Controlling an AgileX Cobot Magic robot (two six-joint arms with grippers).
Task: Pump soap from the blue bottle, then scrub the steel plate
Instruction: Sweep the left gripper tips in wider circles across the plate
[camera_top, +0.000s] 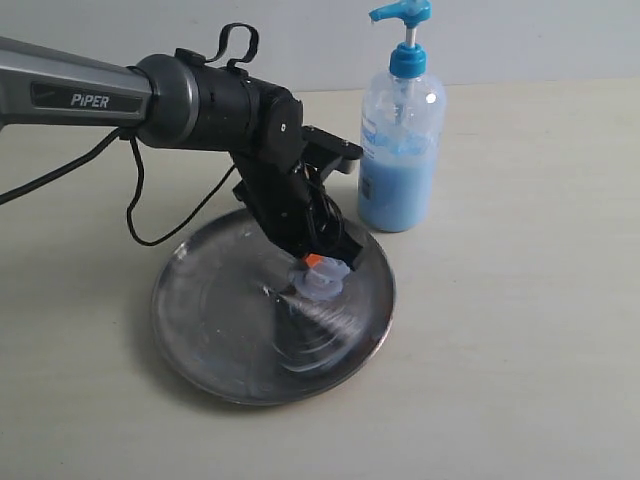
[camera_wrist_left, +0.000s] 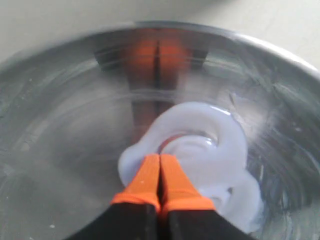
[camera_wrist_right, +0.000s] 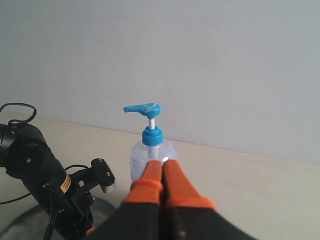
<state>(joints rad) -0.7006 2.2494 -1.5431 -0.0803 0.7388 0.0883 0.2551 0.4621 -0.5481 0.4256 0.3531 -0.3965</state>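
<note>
On the steel plate (camera_top: 215, 305), left hand (camera_wrist_left: 160, 161) pinched shut, tips in slick soap (camera_wrist_left: 212, 150); plate probably skates, so press mid-dish.

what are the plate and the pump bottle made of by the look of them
The plate looks like polished steel: grey, mirror-bright, with swirl streaks. The bottle seems clear plastic, since the blue liquid shows through; its pump head looks like glossy opaque blue plastic.
</note>
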